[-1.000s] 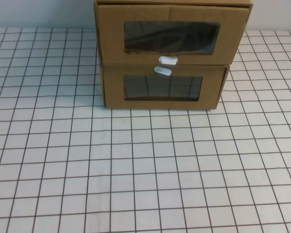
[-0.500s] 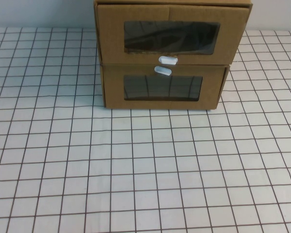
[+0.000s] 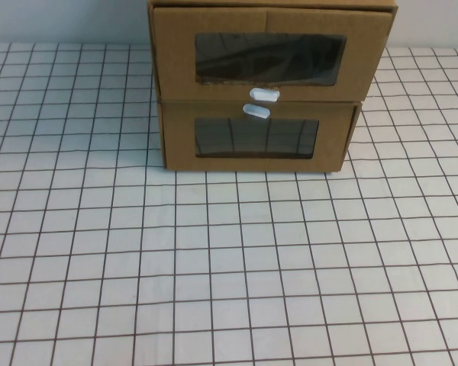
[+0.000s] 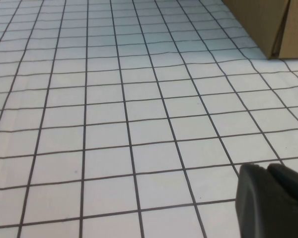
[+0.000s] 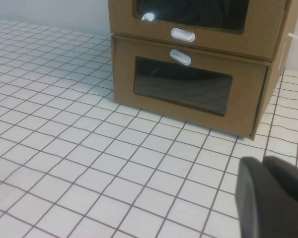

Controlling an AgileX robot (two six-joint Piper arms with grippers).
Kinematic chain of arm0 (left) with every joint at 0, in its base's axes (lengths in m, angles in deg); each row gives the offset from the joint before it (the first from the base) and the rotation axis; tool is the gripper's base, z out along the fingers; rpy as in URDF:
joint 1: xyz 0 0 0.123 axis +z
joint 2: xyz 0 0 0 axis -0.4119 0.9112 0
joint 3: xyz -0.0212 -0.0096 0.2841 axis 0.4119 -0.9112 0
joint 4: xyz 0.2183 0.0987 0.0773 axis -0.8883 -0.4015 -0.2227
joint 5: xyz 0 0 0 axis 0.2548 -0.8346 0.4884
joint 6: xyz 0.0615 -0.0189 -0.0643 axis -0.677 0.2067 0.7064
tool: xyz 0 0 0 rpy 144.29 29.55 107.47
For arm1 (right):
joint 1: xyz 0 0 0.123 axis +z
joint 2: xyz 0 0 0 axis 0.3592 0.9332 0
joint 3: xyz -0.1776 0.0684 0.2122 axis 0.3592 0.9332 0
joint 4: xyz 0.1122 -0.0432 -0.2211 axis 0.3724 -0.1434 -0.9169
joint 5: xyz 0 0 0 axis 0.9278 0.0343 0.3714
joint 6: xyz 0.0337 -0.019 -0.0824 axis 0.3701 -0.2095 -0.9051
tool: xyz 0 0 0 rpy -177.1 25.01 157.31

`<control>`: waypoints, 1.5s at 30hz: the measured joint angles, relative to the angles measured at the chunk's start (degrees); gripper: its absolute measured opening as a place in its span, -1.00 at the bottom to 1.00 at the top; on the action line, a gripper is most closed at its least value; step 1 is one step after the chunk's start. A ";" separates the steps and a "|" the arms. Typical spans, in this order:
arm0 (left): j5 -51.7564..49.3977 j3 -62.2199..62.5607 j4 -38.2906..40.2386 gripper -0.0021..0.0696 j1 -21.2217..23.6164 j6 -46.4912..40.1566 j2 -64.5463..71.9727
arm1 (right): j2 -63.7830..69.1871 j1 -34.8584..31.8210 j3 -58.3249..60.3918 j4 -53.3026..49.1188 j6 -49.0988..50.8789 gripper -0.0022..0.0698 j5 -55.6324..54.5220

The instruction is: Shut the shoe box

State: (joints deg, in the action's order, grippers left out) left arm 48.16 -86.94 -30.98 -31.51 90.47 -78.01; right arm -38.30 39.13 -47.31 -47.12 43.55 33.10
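Note:
The shoe box (image 3: 175, 53) is the upper brown cardboard drawer at the table's back, with a clear window (image 3: 269, 59) and a white tab (image 3: 264, 94) at its bottom edge. Its front stands slightly forward of the drawer below. It also shows in the right wrist view (image 5: 260, 29). My left gripper (image 4: 267, 169) is shut and empty, low over the gridded table, well short of the boxes. My right gripper (image 5: 263, 161) is shut and empty, in front of the boxes. Neither gripper shows in the high view.
The matching lower drawer (image 3: 179, 137) sits under the shoe box, its white tab (image 3: 256, 112) at the top edge. A brown cardboard corner (image 4: 258, 20) shows in the left wrist view. The white gridded table (image 3: 229, 267) spreads in front.

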 joint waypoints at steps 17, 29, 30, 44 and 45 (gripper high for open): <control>-0.09 0.00 -0.09 -0.96 0.00 0.00 0.00 | -2.11 -8.54 14.83 -5.14 2.24 -0.98 -8.85; -0.09 0.00 -0.12 -0.96 0.00 0.00 -0.09 | -2.45 -20.75 17.55 -8.38 8.65 -0.98 -7.36; -0.09 0.00 -0.12 -0.96 0.00 0.00 -0.09 | -2.45 -20.82 17.55 -8.38 8.65 -0.98 -7.36; -0.09 0.00 -0.12 -0.96 0.00 0.00 -0.09 | -2.45 -20.97 17.55 -7.69 8.77 -0.98 -7.47; -0.09 0.00 -0.12 -0.96 0.00 0.00 -0.09 | -2.45 -20.97 17.55 -7.58 8.77 -0.98 -7.47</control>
State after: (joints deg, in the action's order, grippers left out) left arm 48.07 -86.94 -31.10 -31.51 90.47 -78.09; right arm -40.75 18.16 -29.76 -54.70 52.32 25.63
